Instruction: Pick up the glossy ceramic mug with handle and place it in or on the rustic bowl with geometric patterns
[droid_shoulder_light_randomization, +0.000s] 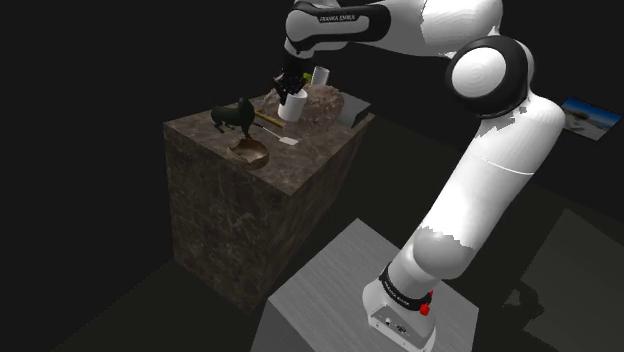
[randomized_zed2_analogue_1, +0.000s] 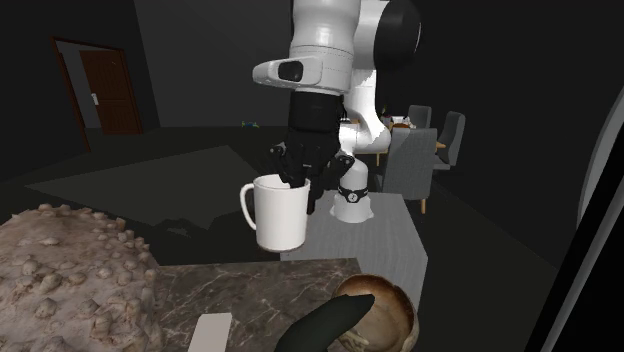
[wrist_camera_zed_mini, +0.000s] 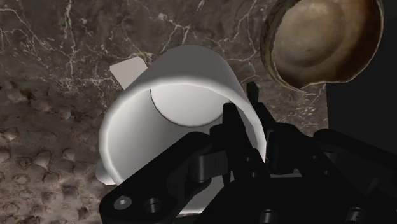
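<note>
Around me on the dark marble bench (droid_shoulder_light_randomization: 260, 220) stood several things. A rough, pebbled mound (droid_shoulder_light_randomization: 325, 103) sat toward the far end, and its bumpy flank rose at the second exterior view's lower left. A smooth brown bowl (randomized_zed2_analogue_1: 390, 300) lay at the near edge, with a black figure (randomized_zed2_analogue_1: 320, 325) just beside it; I could not tell what the figure was. A small flat white slip (wrist_camera_zed_mini: 130, 69) lay on the marble between the mound and the bowl. Nothing stood between the mug and the pebbled mound. Beyond the bench, the second exterior view showed a brown door (randomized_zed2_analogue_1: 110, 90) and grey chairs (randomized_zed2_analogue_1: 435, 140) at a table.

The mug (randomized_zed2_analogue_1: 280, 215) was plain glossy white, a straight-walled cylinder with a loop handle. It hung clear of the bench, above the marble just beside the pebbled mound, with the brown bowl well apart from it.

My gripper (randomized_zed2_analogue_1: 300, 185) was clamped on the mug's wall at the rim, one finger inside and one outside.

The mug stood upright, its long axis vertical and its mouth facing up, with the handle toward the second exterior view's left
</note>
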